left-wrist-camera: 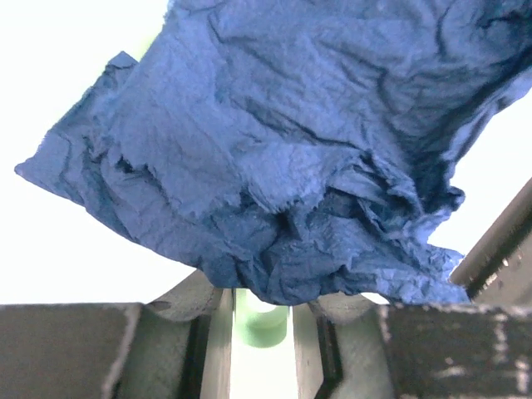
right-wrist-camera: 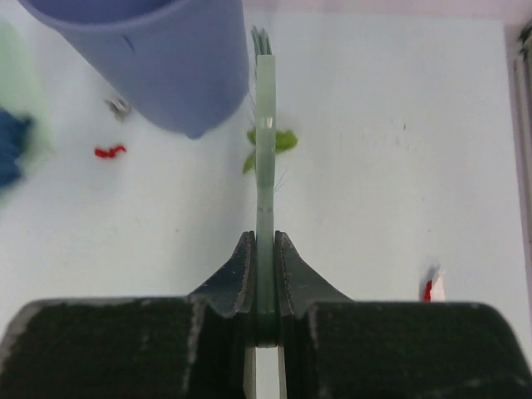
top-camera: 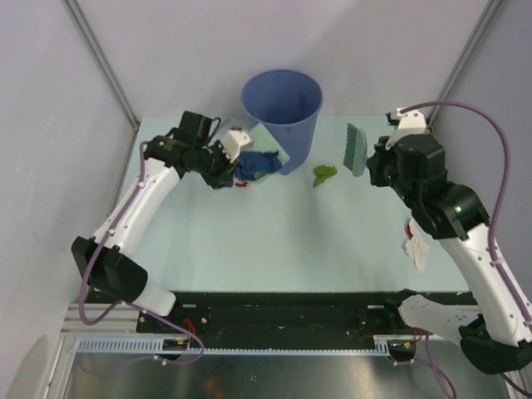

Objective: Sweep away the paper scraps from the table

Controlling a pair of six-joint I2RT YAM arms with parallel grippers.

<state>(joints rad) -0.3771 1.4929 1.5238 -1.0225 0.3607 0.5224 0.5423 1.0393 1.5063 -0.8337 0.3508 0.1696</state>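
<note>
Your left hand (left-wrist-camera: 260, 309), at the upper left of the overhead view, is closed on the green handle of the dustpan (top-camera: 268, 140). The pan sits tilted just beside the lower left of the blue bucket (top-camera: 283, 106); you cannot tell whether the two touch. A big crumpled dark blue scrap (top-camera: 258, 164) lies on the pan, and it fills most of the left wrist view above the fingers. Just below it, a small red scrap (top-camera: 241, 184) rests on the pale desk (top-camera: 274, 241). In the right wrist view a tiny grey scrap (right-wrist-camera: 116, 105) shows by the foot of the bucket, a little above the red one. Right of the bucket, near the middle of the overhead view, a green scrap (top-camera: 324, 174) lies on the desk between the bucket and the brush (top-camera: 356, 148). Your right hand (right-wrist-camera: 264, 249), at the upper right, has its fingers clamped tight on the thin green back of that brush, which its wrist camera sees edge-on, running up the frame past the green scrap. Further down the right side, a white and red scrap (top-camera: 416, 245) lies close beside the right arm, well apart from the others.
</note>
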